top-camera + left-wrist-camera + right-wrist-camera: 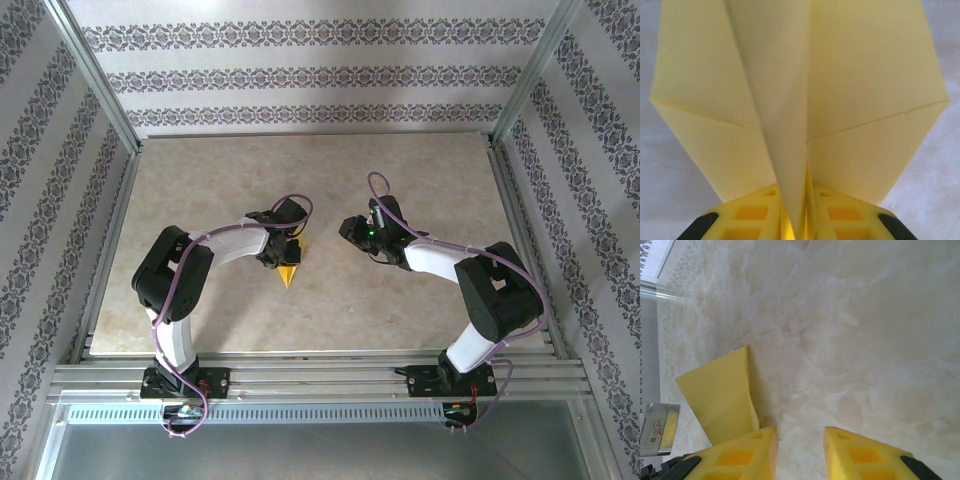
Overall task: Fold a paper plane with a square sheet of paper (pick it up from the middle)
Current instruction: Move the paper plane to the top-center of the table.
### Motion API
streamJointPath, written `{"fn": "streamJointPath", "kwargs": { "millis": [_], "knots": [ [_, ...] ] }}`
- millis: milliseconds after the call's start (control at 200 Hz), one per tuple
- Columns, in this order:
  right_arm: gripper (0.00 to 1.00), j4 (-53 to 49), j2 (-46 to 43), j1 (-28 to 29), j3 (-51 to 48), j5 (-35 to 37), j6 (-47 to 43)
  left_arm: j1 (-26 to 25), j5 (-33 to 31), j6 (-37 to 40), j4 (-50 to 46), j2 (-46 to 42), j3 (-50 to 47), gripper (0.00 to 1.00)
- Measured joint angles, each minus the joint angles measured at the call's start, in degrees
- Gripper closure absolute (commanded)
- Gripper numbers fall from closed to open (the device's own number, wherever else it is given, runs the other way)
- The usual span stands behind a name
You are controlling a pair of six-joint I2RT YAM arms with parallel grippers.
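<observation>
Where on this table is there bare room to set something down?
Free: the far half of the table, from the grippers to its far edge, and the near strip from the paper to the near edge. Crowded: the middle, where the left gripper stands around the paper, with the right gripper close by.

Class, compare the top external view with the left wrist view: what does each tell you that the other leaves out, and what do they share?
Top external: both arms on the table, with the right gripper standing apart from the paper plane. Left wrist: the plane's centre fold between the left gripper's fingers, and a diagonal crease across each wing. Shared: the yellow paper plane at the left gripper.
</observation>
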Motion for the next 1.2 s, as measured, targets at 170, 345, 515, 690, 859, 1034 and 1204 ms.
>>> {"fn": "streamJointPath", "kwargs": {
  "millis": [170,345,515,690,859,1034,1204],
  "knots": [
    [0.7,0.0,0.0,0.0,0.0,0.0,0.0,0.0,-0.2,0.0,-0.5,0.7,1.0,0.89],
    [0.65,-0.5,-0.4,-0.3,0.0,0.2,-0.4,0.0,-0.9,0.3,-2.2,0.7,3.0,0.93],
    [0.4,-2.8,-3.3,-1.6,-0.2,2.8,-3.5,0.0,-3.2,1.8,-3.6,0.7,10.1,0.93],
    [0.21,-7.9,-10.8,-4.0,-0.4,8.2,-10.7,0.2,-4.9,3.2,-3.9,5.1,20.8,0.92],
    [0.14,-12.0,-17.7,-6.0,-0.6,13.3,-17.5,0.9,-5.2,4.1,-5.0,14.7,30.6,0.9],
    [0.14,-14.5,-21.9,-7.6,-2.1,15.7,-20.8,1.6,-5.2,4.5,-7.6,23.3,38.7,0.87],
    [0.14,-15.9,-22.6,-7.8,-3.4,16.2,-21.5,1.9,-5.1,4.5,-10.0,27.2,43.1,0.83]
  ]
}}
